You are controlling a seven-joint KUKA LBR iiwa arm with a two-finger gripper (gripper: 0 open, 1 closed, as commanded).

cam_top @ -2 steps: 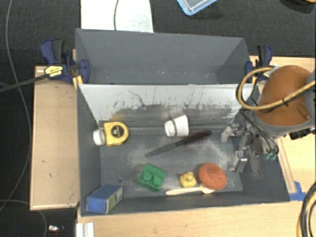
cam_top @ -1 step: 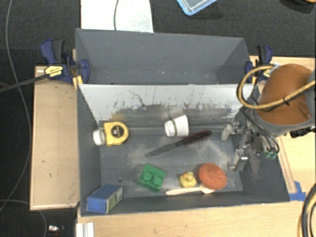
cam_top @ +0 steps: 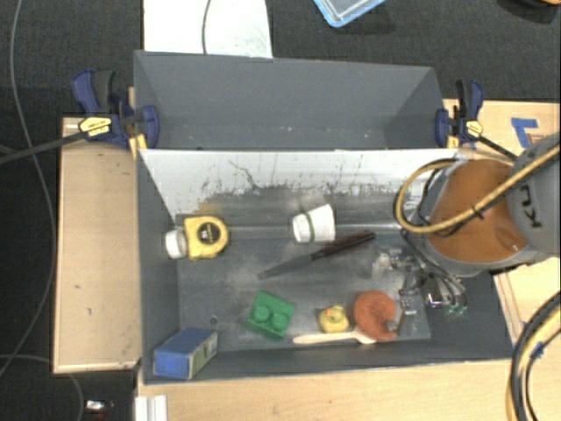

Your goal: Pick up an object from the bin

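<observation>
The hand (cam_top: 408, 303) sits low in the bin's (cam_top: 289, 103) front right corner, against the orange-red round lump (cam_top: 372, 312) beside a small yellow toy (cam_top: 332, 318), probably placed so to take that lump, though whether it is spread or pinching cannot be told.

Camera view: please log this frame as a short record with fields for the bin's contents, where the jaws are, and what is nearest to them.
bin: grey metal bin, loose things lying apart
back row: yellow tape measure, white cup on its side, dark-handled knife
front row: blue box, green toy brick, small yellow toy, pale spoon
jaws: low at the bin's right end
nearest thing: orange-red round thing, just left of them
held: cannot tell
</observation>
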